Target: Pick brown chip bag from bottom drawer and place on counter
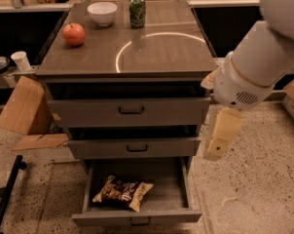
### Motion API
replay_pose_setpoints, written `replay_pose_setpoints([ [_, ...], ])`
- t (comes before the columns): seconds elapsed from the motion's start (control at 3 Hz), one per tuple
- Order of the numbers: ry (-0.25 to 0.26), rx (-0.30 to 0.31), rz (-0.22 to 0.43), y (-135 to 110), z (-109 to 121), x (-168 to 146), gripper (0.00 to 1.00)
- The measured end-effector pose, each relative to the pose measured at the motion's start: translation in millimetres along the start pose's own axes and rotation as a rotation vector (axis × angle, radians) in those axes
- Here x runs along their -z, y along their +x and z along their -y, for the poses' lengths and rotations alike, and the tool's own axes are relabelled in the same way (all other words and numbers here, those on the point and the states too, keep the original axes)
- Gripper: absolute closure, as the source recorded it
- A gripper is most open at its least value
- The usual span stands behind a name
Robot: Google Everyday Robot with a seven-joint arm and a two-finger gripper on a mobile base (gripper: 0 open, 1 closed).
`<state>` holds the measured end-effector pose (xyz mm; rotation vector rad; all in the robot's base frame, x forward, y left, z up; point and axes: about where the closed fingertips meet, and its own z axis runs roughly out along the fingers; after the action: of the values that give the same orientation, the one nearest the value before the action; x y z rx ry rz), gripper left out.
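Note:
The brown chip bag point(122, 192) lies flat in the open bottom drawer point(137, 217), left of its middle. The two grey drawers above it are pulled out a little. The counter point(156, 57) is the glossy top with a pale arc mark. My gripper point(222, 134) hangs from the white arm at the right of the cabinet. It is level with the middle drawer, above and to the right of the bag, and touches nothing.
A red apple point(74, 33), a white bowl point(102, 12) and a green can point(137, 9) stand at the back of the counter. Cardboard pieces point(25, 106) and a white cup point(21, 60) are at the left. A black pole point(6, 194) lies on the floor.

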<state>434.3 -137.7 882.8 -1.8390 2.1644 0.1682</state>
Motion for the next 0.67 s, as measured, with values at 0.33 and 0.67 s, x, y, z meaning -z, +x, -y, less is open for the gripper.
replay_pose_setpoints([
  [0.33,-0.098,-0.002,0.055,-25.1,-17.7,-52.1,0.0],
  [0.67,-0.099,-0.002,0.054,-25.0,-17.7,-52.3,0.0],
])
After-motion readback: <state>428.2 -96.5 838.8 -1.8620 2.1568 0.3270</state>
